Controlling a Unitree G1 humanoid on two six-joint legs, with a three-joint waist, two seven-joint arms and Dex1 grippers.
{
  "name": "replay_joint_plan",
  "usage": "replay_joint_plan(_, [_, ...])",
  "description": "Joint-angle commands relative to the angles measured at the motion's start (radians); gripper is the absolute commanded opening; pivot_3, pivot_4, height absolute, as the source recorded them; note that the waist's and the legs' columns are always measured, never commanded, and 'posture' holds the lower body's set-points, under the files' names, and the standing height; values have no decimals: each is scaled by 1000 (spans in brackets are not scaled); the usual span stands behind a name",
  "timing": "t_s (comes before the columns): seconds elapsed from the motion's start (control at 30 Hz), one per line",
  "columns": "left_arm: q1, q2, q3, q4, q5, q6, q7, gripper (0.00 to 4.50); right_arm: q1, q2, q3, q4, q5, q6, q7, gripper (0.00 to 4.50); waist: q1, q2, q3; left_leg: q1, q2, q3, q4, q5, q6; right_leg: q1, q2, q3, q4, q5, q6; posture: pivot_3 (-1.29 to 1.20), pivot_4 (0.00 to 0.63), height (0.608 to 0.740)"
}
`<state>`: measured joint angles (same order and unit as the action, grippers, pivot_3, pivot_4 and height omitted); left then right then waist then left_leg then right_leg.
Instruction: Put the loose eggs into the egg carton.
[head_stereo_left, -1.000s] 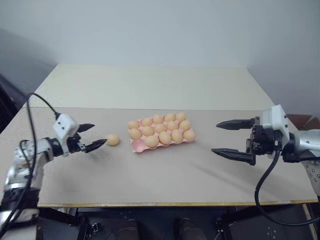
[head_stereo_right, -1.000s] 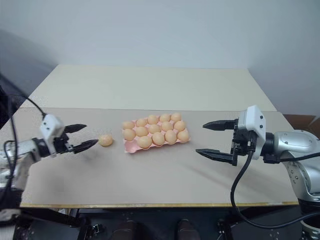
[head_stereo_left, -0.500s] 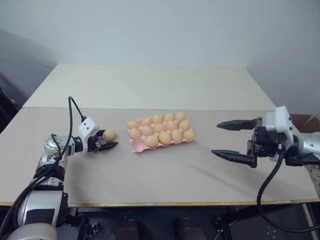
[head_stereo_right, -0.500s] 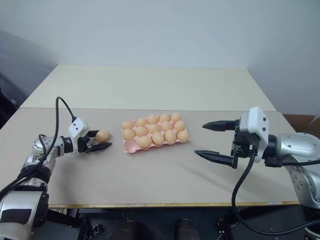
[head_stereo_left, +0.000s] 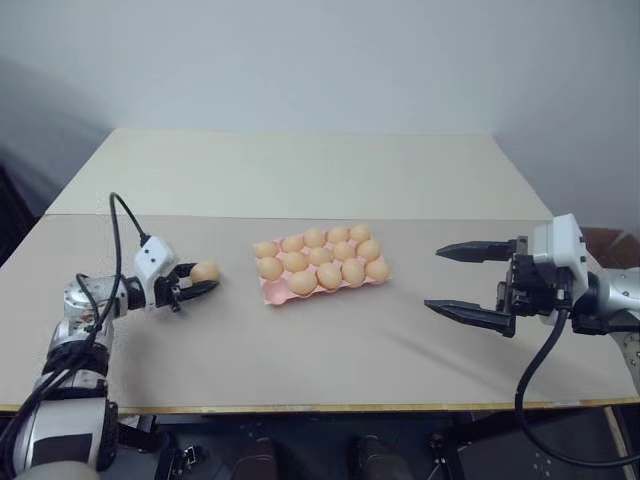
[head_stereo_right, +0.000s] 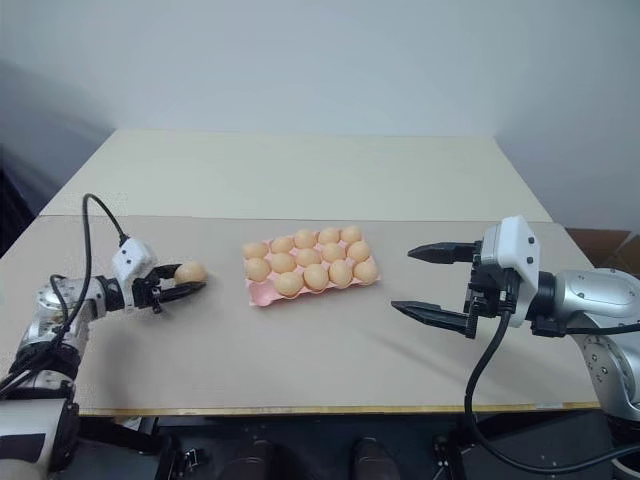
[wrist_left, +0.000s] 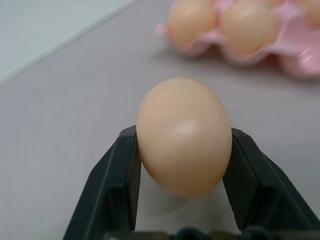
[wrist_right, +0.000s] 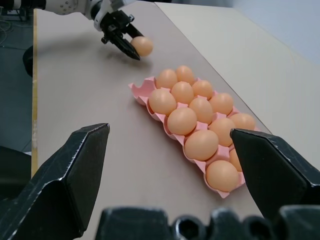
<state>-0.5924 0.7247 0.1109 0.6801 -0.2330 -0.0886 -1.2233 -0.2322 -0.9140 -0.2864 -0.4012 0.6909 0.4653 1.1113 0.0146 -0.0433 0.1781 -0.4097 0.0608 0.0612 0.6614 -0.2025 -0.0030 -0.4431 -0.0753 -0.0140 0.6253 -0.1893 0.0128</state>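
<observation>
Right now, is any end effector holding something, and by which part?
The left end effector holds one loose egg by its two opposite sides. The right end effector is open and holds nothing.

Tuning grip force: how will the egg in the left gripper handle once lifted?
The egg looks smooth and rounded, pinched only at its sides by the left gripper, so it may slip. Probably fragile and light. Set on the table, it would likely roll.

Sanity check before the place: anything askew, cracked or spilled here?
Nothing stands out. The loose egg is held whole in the left end effector. The egg carton lies flat on the table, slightly turned to its edge, with its eggs seated in cups. Nothing is spilled.
</observation>
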Motion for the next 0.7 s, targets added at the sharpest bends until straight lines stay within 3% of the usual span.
replay_joint_plan(0.03, [47,-16,5,-253,-85,93,-15,2329,-18,5,-9,-13,11,-19,-1,4500,2,0,0,0,0,0,0,0,0,0,0,0,0,0,0,0,150,740])
replay_joint_plan(0.2, [73,-86,-60,-414,-91,176,16,2329,-28,9,-2,-12,9,-17,-5,4500,-1,0,0,1,-1,0,0,0,0,1,0,1,-1,0,0,0,150,740])
replay_joint_plan(0.43, [47,-134,-143,-428,-59,200,17,2329,-6,7,-22,-38,13,-6,-25,4500,-7,0,0,2,-1,0,0,0,0,1,1,2,0,0,0,0,150,740])
replay_joint_plan(0.53, [31,-131,-164,-417,-37,222,32,2903,7,6,-29,-52,17,-3,-36,4500,-3,0,0,2,-1,0,0,0,0,1,1,1,0,0,0,0,150,740])
replay_joint_plan(0.7, [38,-88,-131,-452,-60,241,17,4464,21,6,-36,-66,23,-3,-50,4500,-6,0,0,2,-1,0,0,0,0,1,1,2,-1,0,0,0,150,740])
